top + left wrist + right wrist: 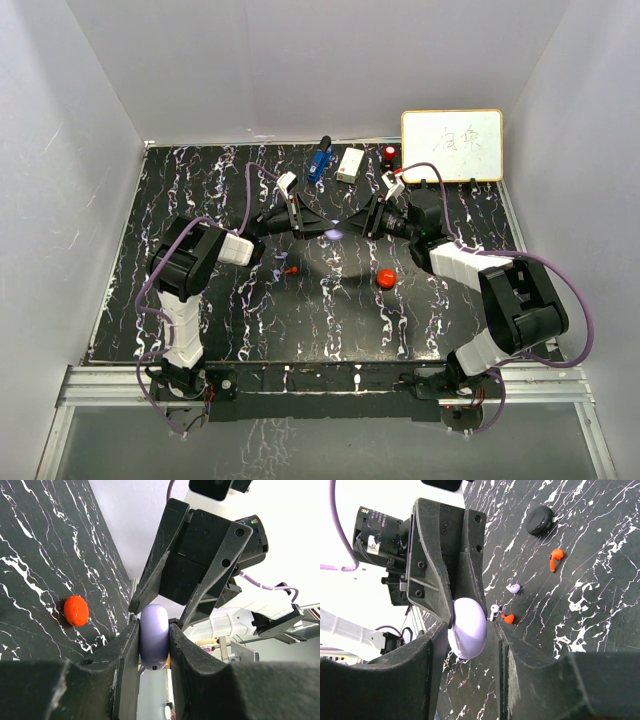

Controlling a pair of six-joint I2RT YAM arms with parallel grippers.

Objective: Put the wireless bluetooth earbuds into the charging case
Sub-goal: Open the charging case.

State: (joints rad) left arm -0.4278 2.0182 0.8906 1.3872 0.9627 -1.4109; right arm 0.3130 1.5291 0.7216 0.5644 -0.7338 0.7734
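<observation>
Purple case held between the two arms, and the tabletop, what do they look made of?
Purple case: likely smooth plastic, satin finish; soft highlight on its rounded shell. Tabletop: black with white veining, marble-look, perhaps a printed sheet; mostly matte.

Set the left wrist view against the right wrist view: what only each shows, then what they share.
Only the left wrist: a red case. Only the right wrist: four loose earbuds, two red and two pale, plus a black disc. Both: the purple case clamped in the left claw, with the right claw straddling its other end, not yet closed.
</observation>
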